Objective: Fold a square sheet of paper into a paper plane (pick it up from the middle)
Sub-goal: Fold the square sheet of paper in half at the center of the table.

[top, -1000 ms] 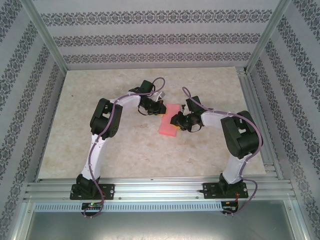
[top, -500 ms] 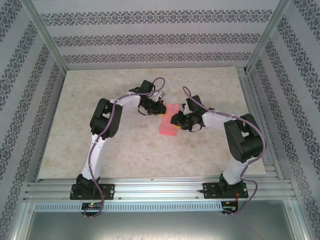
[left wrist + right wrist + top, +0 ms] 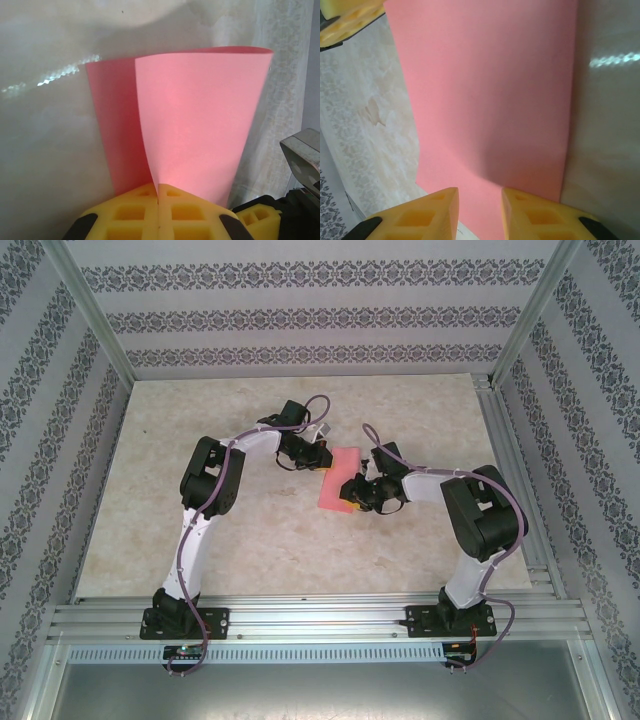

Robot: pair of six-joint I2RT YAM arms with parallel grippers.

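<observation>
We've got the left gripper (image 3: 158,186) pinched tight on the square sheet of paper (image 3: 200,125), doubled over mid table (image 3: 250,540), so the fold holds. The right gripper (image 3: 479,197), jaws slightly apart, hovers at the sheet's edge, probably to crease it.

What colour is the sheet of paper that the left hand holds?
Plain pink-red. The paper shows best in the left wrist view.

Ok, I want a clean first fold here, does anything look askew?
Yes: the sheet, pinched in the left claw, is doubled over unevenly. Its back layer sticks out to one side past the front layer, so the edges don't line up.
</observation>
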